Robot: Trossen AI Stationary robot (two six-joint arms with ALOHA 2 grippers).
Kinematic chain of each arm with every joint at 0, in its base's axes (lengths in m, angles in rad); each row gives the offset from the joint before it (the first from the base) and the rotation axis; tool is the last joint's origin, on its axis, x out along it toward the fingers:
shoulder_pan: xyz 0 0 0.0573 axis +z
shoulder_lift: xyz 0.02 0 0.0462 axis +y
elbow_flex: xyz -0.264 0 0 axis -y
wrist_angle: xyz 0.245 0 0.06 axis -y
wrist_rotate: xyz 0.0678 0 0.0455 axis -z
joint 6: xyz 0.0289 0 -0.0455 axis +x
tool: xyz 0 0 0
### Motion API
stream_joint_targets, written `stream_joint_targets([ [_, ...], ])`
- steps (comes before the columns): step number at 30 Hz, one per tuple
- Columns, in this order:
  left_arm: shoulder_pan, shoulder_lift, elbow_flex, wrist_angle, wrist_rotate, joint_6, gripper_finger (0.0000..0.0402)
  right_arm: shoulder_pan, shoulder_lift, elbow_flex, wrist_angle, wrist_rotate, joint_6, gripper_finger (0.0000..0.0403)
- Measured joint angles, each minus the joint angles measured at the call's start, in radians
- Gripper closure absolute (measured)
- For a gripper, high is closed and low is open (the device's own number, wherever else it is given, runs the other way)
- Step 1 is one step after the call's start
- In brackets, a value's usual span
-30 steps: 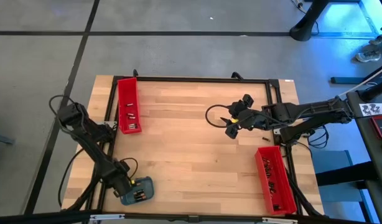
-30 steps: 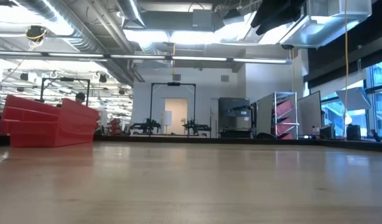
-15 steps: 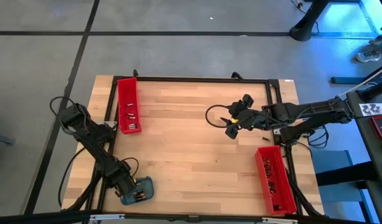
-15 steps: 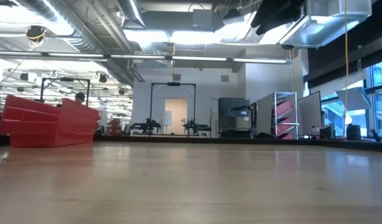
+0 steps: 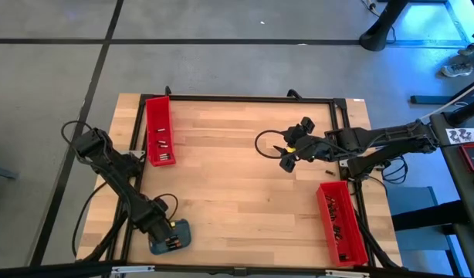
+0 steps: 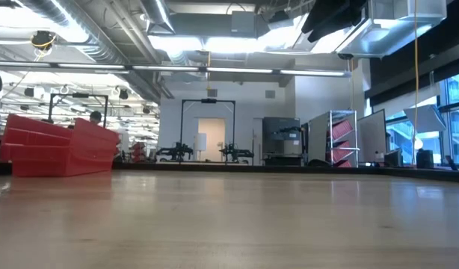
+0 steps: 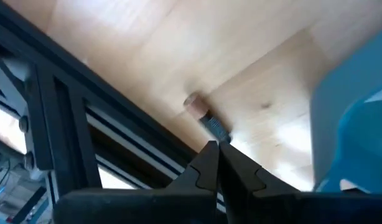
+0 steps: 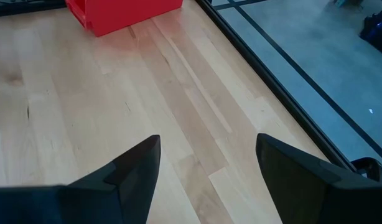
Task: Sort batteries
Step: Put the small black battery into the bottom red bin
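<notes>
From above, the left gripper [image 5: 161, 227] sits at about seven o'clock on the table [image 5: 237, 193], right at the edge of the small blue-grey tray [image 5: 172, 237], which holds a few of the batteries [image 5: 170, 244]; it is likely there because that tray is the supply being sorted. More cells lie in the red tray at ten o'clock [image 5: 160, 131] and in the red tray at four o'clock [image 5: 341, 222], probably the two destinations set at opposite sides so each arm has one within reach. The right gripper [image 5: 288, 151] waits over bare wood near two o'clock, well apart from both trays. A tag on the rig at the right edge carries digits too small to read with any certainty. The level view shows only the red tray [image 6: 57, 146] at nine o'clock on the tabletop, the room behind and, at the top, the right gripper as a dark shape; no legible writing. Through the left wrist camera, the left gripper [image 7: 216, 155] has its fingers pressed together at the tips, and a single battery [image 7: 206, 119] with a coppery end lies on the wood just beyond those tips, with the blue-grey tray [image 7: 353, 130] alongside; no brand is visible on it. Through the right wrist camera, the right gripper [image 8: 206, 163] stands spread wide with nothing between its fingers, a red tray [image 8: 119, 12] ahead.
</notes>
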Motion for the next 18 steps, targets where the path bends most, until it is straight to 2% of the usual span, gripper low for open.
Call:
stream_joint_targets([
  [4, -0.012, 0.000, -0.009, 0.025, 0.033, -0.019, 0.0365, 0.000, 0.000, 0.000, -0.001, 0.000, 0.000, 0.0137],
  [12, -0.048, -0.002, -0.066, 0.159, 0.008, -0.131, 0.0244, 0.000, 0.000, 0.000, -0.011, -0.009, 0.000, 0.0137],
  [15, -0.059, -0.002, -0.093, 0.199, 0.001, -0.177, 0.0230, 0.000, 0.000, 0.000, -0.014, -0.009, 0.000, 0.0137],
  [18, -0.068, -0.002, -0.110, 0.236, -0.025, -0.217, 0.0233, 0.000, 0.000, 0.000, -0.013, -0.015, 0.000, 0.0137],
])
